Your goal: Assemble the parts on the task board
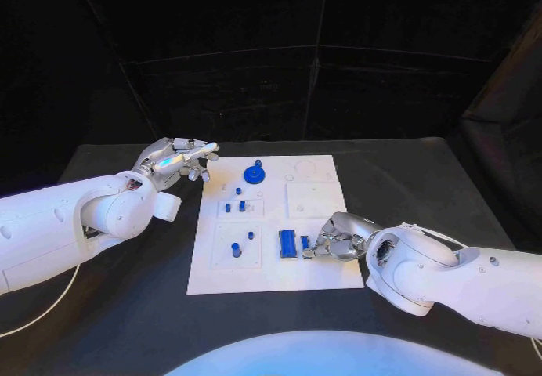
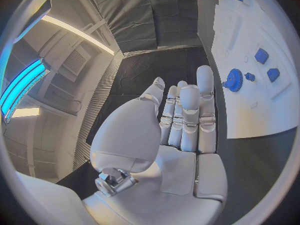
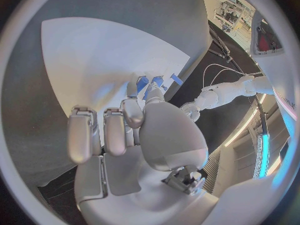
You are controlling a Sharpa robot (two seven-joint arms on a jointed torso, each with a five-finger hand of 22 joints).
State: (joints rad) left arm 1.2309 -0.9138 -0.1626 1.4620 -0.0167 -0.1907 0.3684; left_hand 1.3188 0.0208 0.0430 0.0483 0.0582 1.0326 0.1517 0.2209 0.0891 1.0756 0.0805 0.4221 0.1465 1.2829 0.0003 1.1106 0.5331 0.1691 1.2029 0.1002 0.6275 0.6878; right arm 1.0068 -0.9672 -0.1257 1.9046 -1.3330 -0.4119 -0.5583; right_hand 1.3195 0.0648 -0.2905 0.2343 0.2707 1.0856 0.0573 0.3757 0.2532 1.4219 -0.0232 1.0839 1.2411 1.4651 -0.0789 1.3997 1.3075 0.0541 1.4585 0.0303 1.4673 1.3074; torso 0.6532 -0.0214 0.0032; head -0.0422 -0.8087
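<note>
The left hand (image 1: 181,160) is up above the black table (image 1: 113,298), just past the far left corner of the white task board (image 1: 339,266). Its fingers (image 2: 187,110) are a bit apart and only gently bent, and there is nothing in it. It does not touch the board. The right hand (image 1: 335,237) is up above the near right part of the board. Its fingers (image 3: 115,130) are curled in, and the tips are right at a small blue part (image 1: 305,243). It looks like the hand is pinching that part, but the fingers cover most of it, so it is hard to be sure. Just beside that hand lies a bigger blue block (image 1: 287,244), flat on the board. Nearer the left side of the board stand a few little blue pegs (image 1: 236,249), and some more small blue pieces (image 1: 234,207) sit in the middle. At the far end of the board is a round blue gear (image 1: 255,172) with a smaller gear beside it; the left wrist view shows it too, with its teeth, close to two blue square bits (image 2: 261,56). The right half of the board has faint round and square shapes marked on it, too pale to make out well. The right arm hides the near right edge of the board.
</note>
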